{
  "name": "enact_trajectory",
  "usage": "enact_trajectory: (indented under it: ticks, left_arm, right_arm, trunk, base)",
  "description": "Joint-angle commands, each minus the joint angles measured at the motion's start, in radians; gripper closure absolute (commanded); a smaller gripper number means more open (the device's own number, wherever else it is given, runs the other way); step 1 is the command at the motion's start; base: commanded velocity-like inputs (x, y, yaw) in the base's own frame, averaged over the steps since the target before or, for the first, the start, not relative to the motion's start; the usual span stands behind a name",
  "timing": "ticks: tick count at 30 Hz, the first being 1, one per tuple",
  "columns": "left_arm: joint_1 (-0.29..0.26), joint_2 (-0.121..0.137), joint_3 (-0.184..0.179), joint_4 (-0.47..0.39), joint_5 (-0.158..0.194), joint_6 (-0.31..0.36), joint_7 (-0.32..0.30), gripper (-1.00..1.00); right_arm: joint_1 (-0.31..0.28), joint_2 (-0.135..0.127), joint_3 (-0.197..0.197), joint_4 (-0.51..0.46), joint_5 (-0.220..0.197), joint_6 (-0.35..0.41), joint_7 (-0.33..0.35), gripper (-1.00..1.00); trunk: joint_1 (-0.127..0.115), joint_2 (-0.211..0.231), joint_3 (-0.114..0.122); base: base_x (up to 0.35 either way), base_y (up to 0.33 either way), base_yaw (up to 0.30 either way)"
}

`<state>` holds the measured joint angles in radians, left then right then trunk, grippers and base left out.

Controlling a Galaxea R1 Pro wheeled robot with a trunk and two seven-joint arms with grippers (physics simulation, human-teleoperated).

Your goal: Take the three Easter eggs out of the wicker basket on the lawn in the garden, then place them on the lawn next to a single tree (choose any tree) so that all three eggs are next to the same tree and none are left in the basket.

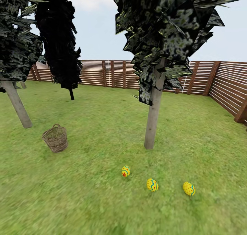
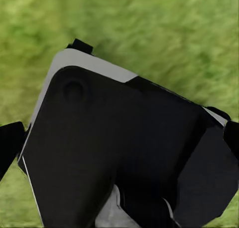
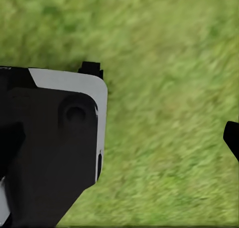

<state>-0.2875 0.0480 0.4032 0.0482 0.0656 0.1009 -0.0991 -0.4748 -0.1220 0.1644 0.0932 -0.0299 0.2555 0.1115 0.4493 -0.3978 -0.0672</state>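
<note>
Three yellow Easter eggs lie on the lawn in a loose row just in front of the straight pale tree: one, a second and a third. The wicker basket stands upright to the left, some way from them, and its inside looks bare of eggs. My left gripper hangs over grass and a black-and-white part of my own body, its fingers far apart with nothing between them. My right gripper is also over grass, one fingertip at the picture's edge.
A leaning pale trunk and an all-black tree stand behind the basket. The brown slat fence closes the garden at the back and right. Open grass stretches around the eggs.
</note>
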Motion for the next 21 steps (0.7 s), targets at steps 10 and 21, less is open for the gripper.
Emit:
enact_trajectory:
  ticks: [10,21]
  left_arm:
    - [0.054,0.002,0.000,0.013,0.007,-0.019,-0.005,-1.00]
    - [0.116,0.000,0.000,0.013,0.008,-0.020,-0.005,-1.00]
  right_arm:
    - [0.041,-0.002,0.008,0.003,-0.004,-0.005,0.003,-1.00]
    - [0.158,-0.001,0.009,0.003,-0.004,-0.032,-0.018,-1.00]
  trunk:
    - [0.001,-0.002,-0.002]
    - [0.001,-0.002,-0.002]
  base:
    - [0.000,0.000,0.000]
    - [0.000,0.000,0.000]
